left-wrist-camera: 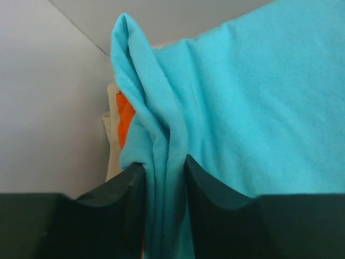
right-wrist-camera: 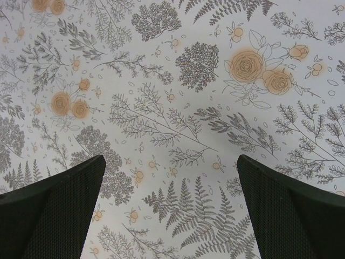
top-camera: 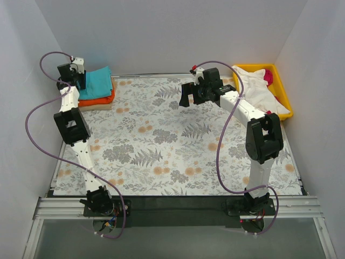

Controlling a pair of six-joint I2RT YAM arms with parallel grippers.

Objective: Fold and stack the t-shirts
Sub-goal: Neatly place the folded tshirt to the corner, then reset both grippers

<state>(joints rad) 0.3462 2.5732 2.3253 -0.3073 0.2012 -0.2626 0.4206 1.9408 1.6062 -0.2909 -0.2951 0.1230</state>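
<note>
gripping a bunched fold of the teal shirt (left-wrist-camera: 242, 108), the left gripper (left-wrist-camera: 164, 167) has its jaws drawn nearly together, with only the pinched cloth between them. the ridge of this fold runs straight away from the jaws along the shirt's left edge, so its long axis lies in line with the gripper's reach. the teal shirt (top-camera: 99, 81) lies on top of the orange shirt (top-camera: 99, 100), and a pale layer (left-wrist-camera: 112, 135) shows beneath both; whether that layer is another shirt cannot be told. this stack sits well apart from the yellow tray (top-camera: 281, 89), at the opposite far corner of the table cloth (top-camera: 161, 145). the left gripper (top-camera: 75, 75) stands at the side of the stack farthest from the tray. the right gripper (top-camera: 186, 97) hangs above the table cloth (right-wrist-camera: 172, 81), between the stack and the tray and nearer the tray. in its wrist view the right gripper (right-wrist-camera: 170, 162) has its jaws spread wide, holding and touching nothing, with only printed cloth below. the white shirt (top-camera: 259, 89) and the magenta shirt (top-camera: 268, 75) lie unfolded in the tray. judgement: the next shirt must come from the tray, and the right arm is the nearer one; its jaws point away from the tray, so it must turn toward the tray first.
</note>
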